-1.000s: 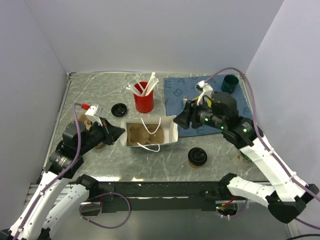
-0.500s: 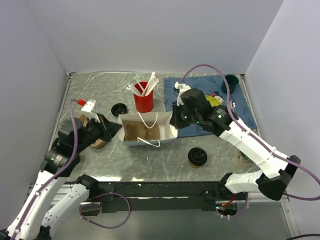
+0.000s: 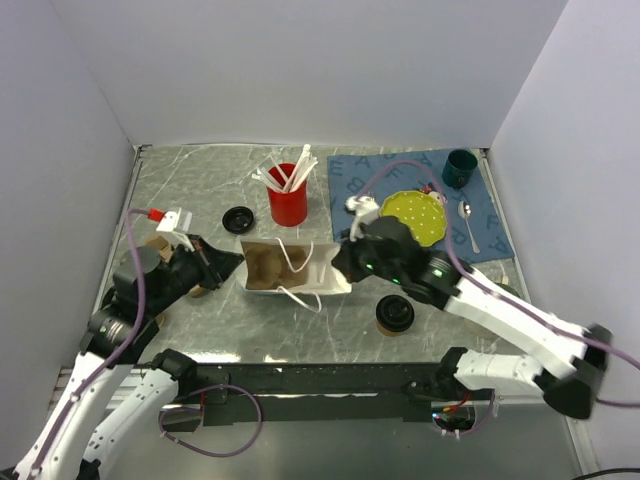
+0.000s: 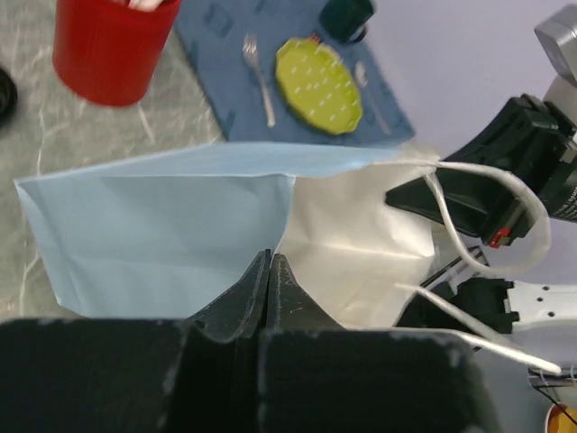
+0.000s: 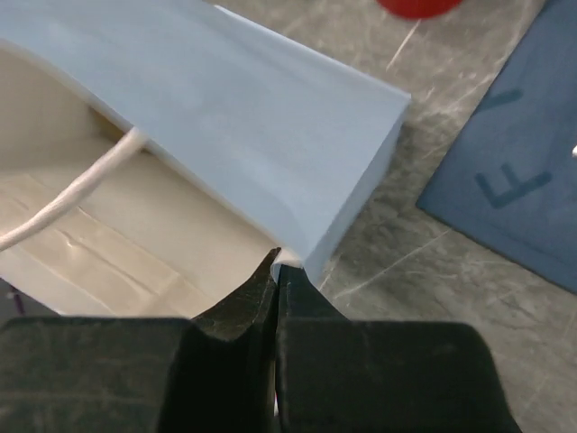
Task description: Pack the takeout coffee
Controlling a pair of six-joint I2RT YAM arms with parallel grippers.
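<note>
Grey marbled surface (image 3: 200, 190): white paper bag (image 3: 318, 268) at centre. My left tool (image 3: 238, 262) clenched on its left edge, my right tool (image 3: 343, 262) clenched on its right edge. Takeout coffee (image 3: 395, 314) stands outside, near the bag's right corner.

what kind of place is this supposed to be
Most likely a robot lab bench staged as a takeout counter. Plain white walls box in a marble-look table, and on it are a paper bag, a red cup of utensils and a lidded coffee cup.
</note>
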